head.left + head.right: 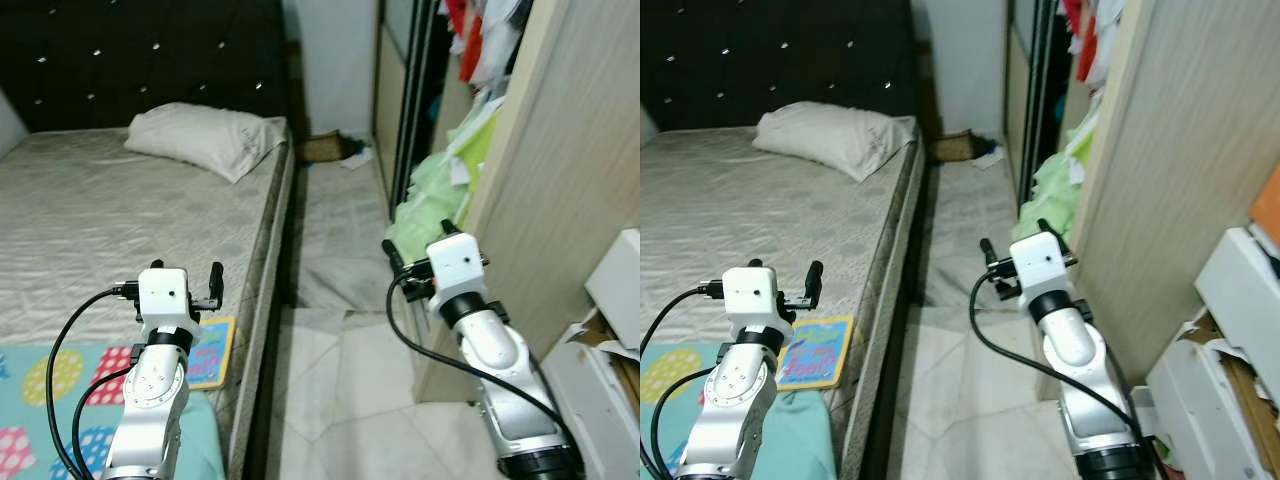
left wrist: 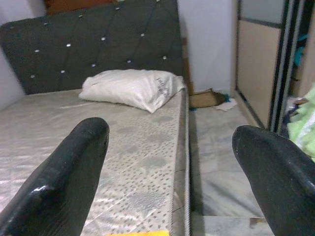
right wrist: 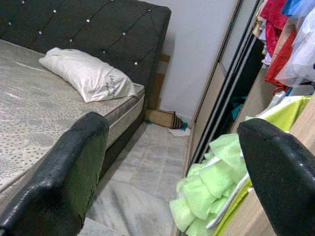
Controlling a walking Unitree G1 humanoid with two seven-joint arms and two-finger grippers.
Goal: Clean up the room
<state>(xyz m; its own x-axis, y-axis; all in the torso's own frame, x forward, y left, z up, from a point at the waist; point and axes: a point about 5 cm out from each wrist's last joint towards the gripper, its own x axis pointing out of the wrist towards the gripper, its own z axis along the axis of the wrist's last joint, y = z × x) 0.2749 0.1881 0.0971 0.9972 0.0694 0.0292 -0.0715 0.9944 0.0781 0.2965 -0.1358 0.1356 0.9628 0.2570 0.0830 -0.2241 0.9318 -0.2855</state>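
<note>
My arms (image 1: 155,400) are smooth silver metal with a slight sheen; my fingers (image 2: 64,172) are black, glossy, faintly pebbled plastic. Mattress (image 1: 120,210): woven cloth, patterned, satin sheen. Pillow (image 1: 205,138): creased white cloth. Headboard (image 1: 140,50): dark tufted upholstery with shiny studs. Floor (image 1: 340,400): polished pale stone tile. Wardrobe panel (image 1: 570,150): matt light wood grain. Green clothes (image 3: 211,191): soft crumpled cloth.

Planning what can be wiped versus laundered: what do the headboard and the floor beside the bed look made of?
The headboard looks like dark padded leather or faux leather, tufted in diamonds with shiny studs. The floor looks like pale glossy stone or ceramic tile, with visible joints and grey veining.
</note>
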